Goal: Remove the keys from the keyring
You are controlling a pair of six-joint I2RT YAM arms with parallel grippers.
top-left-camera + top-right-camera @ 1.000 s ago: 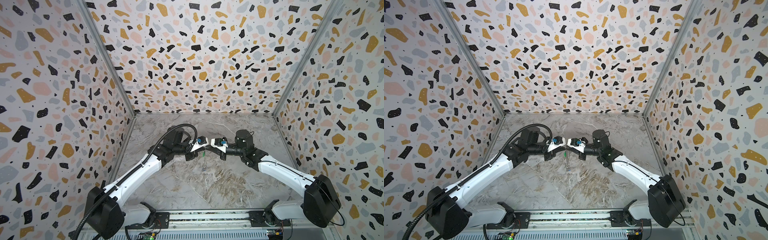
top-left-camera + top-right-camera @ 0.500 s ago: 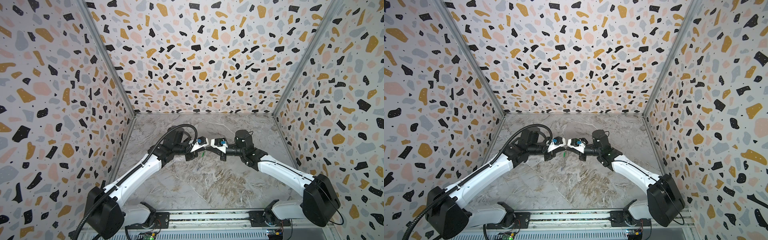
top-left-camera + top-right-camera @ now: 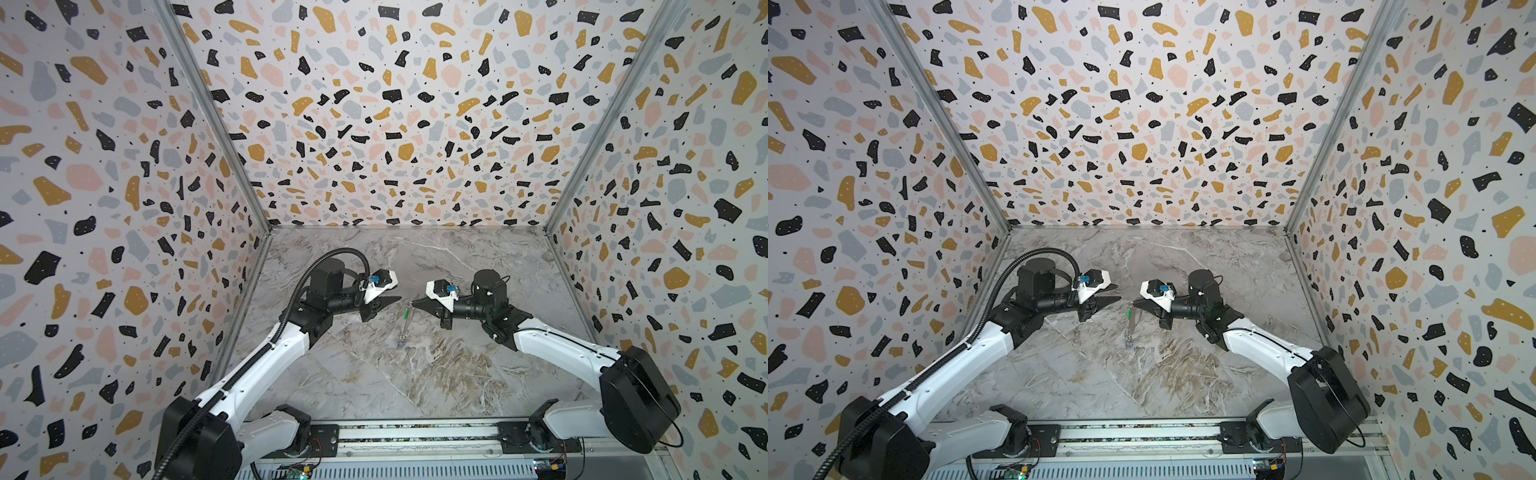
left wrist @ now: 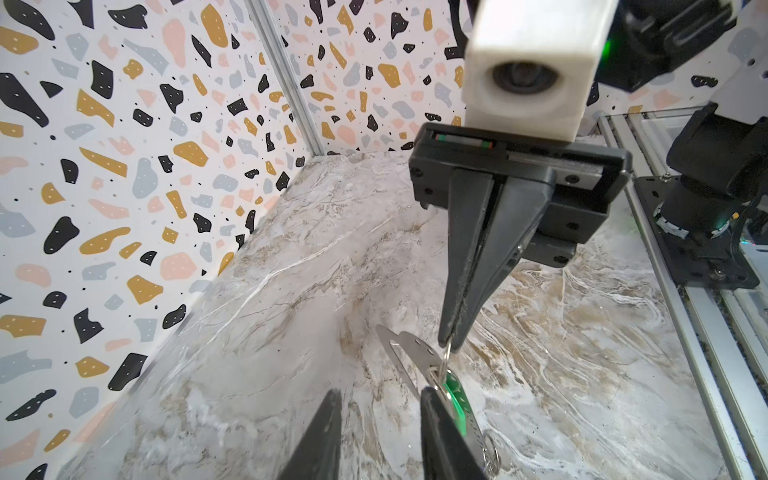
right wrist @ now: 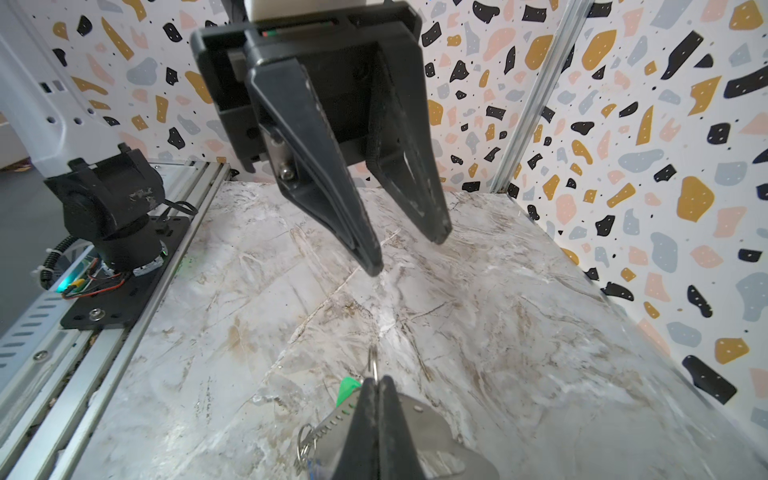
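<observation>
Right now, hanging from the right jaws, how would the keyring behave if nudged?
The keyring hangs by one wire ring, so it would likely swing and twist. It looks flat and stiff. The green key probably dangles loose.

Robot lab test booth: terrazzo-print walls (image 3: 395,124), marble-look tabletop (image 3: 374,374), alu rail (image 3: 415,442) w/ exposed wiring (image 5: 95,286).
</observation>
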